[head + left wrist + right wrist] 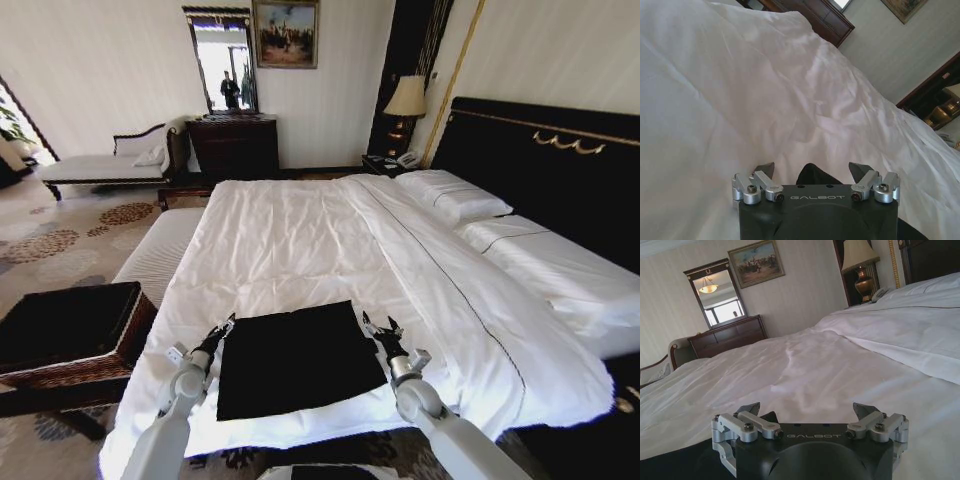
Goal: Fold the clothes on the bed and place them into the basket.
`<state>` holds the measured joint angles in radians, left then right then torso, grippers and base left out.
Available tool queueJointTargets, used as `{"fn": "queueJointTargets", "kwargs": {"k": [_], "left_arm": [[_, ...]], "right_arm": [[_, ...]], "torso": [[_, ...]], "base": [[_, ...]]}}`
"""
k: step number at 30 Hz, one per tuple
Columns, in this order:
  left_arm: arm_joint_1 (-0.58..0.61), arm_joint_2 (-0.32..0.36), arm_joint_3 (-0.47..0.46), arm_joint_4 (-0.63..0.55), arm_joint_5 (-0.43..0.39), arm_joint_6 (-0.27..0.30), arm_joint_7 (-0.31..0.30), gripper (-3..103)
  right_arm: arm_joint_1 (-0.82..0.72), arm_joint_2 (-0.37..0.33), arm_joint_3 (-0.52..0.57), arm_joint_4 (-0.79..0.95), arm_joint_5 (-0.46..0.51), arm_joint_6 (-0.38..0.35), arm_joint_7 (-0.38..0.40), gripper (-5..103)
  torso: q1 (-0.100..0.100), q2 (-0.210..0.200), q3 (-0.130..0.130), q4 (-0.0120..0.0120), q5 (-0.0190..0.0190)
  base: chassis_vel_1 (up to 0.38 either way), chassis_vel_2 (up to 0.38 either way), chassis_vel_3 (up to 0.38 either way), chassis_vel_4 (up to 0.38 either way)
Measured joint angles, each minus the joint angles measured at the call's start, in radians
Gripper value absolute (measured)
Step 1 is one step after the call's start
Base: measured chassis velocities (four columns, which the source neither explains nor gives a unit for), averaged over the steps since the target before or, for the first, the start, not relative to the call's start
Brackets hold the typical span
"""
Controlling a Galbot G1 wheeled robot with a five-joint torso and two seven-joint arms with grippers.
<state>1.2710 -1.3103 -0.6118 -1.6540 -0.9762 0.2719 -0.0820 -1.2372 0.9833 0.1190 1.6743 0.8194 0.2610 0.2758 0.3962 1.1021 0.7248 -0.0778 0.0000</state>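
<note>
Head view: black T-shirt (297,358) lies flat as a dark rectangle on the white duvet near the closest long edge of the bed (300,235), no lettering visible. Left gripper (221,329) sits just at the shirt's far left corner, right gripper (377,326) at its far right corner; both low over the duvet, fingers spread, nothing gripped between them. Dark woven basket (68,340) stands on dark wooden furniture to the left of the bed, beside a cream striped bench (158,252). Pillows (452,195) rest against the black headboard (545,165).

Left wrist view: left gripper (812,171) released, its two dark fingertips set well apart over the rumpled duvet. A bump of black shirt fabric (812,175) shows between the jaws, right at the gripper body; cannot tell whether it touches the fingers.

Right wrist view: right gripper (808,410) released, jaws wide, duvet between them. Black shirt (685,460) lies alongside one side of the gripper body. A lamp (862,265) and dresser (730,335) stand beyond the bed.
</note>
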Motion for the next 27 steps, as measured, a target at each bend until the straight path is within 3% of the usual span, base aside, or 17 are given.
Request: {"fn": "queueJointTargets", "kwargs": {"k": [4,8,10,17,19,23,27], "left_arm": [[-0.001,-0.010,0.000,0.004,-0.001,-0.001,0.001,70],[0.008,-0.014,-0.002,0.004,-0.002,-0.001,0.002,48],[0.008,-0.014,-0.002,0.004,-0.002,-0.001,0.002,48],[0.003,-0.037,-0.008,0.014,-0.017,0.002,0.002,16],[0.002,-0.040,-0.008,0.016,-0.017,0.002,0.002,16],[0.001,-0.049,-0.011,0.017,-0.019,0.002,0.002,1],[0.001,-0.049,-0.020,0.006,-0.030,0.001,0.002,0]], "right_arm": [[0.012,0.005,-0.006,-0.015,-0.001,-0.002,0.001,100],[0.038,0.009,-0.011,-0.035,0.001,-0.004,0.001,100],[0.041,0.009,-0.011,-0.037,0.002,-0.004,0.001,100],[0.090,0.013,-0.012,-0.090,0.018,-0.006,0.000,100],[0.092,0.013,-0.012,-0.095,0.020,-0.006,0.000,100],[0.106,0.014,-0.012,-0.120,0.033,-0.007,-0.006,100],[0.125,0.016,-0.016,-0.147,0.074,-0.007,-0.051,100]], "torso": [[0.000,0.000,0.000,-0.0001,0.0000],[0.000,0.000,0.000,0.0000,0.0000],[0.000,0.000,0.000,0.0000,0.0000],[0.000,0.000,0.000,0.0000,0.0000],[0.000,0.000,0.000,-0.0001,0.0000],[0.000,0.000,0.000,-0.0001,-0.0001],[0.000,0.000,0.000,-0.0001,0.0000]], "base": [[0.000,0.000,0.000,0.000],[0.000,0.000,0.000,0.000],[0.000,0.000,0.000,0.000],[0.000,0.000,0.000,0.000],[0.000,0.000,0.000,0.000],[0.000,0.000,0.000,0.000],[0.000,0.000,0.000,0.000]]}}
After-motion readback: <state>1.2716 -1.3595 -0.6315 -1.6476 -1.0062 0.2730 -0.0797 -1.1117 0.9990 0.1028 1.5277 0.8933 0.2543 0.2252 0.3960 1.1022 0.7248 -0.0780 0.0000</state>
